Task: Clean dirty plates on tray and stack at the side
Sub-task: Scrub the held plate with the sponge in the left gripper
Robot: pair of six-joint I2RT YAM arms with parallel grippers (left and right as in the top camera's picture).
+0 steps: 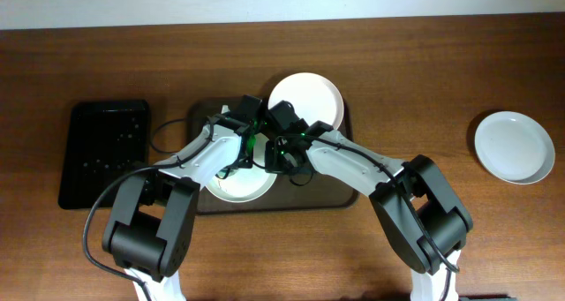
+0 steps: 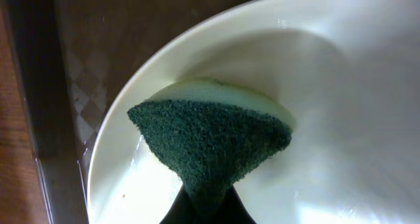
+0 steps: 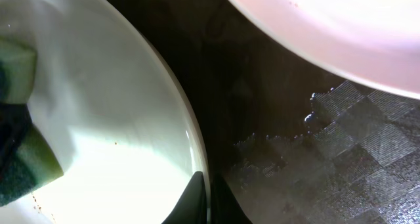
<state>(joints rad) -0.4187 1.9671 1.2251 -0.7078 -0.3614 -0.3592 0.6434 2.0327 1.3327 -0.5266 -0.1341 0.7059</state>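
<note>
At the overhead frame's centre, left gripper [image 2: 205, 209] is clamped on green sponge [image 2: 210, 142] inside plate [image 1: 240, 188], whose rim right gripper [image 3: 209, 199] pinches, on tray [image 3: 341, 158].

The table [image 1: 424, 63] is a brown wood-grain surface filling most of the overhead view; a narrow strip of it also shows along the left edge of the left wrist view. A pale grey band [image 1: 177, 5] runs along the top edge of the overhead frame, behind the table. A small glossy black tray [image 1: 104, 124] lies on the table at the centre left of the overhead frame, long side vertical, with small light specks across its floor. A sponge [image 2: 210, 142] occupies the centre of the left wrist view: dark green scouring face toward the camera, pale yellow-green foam layer behind. Part of it shows at the left edge of the right wrist view.
</note>
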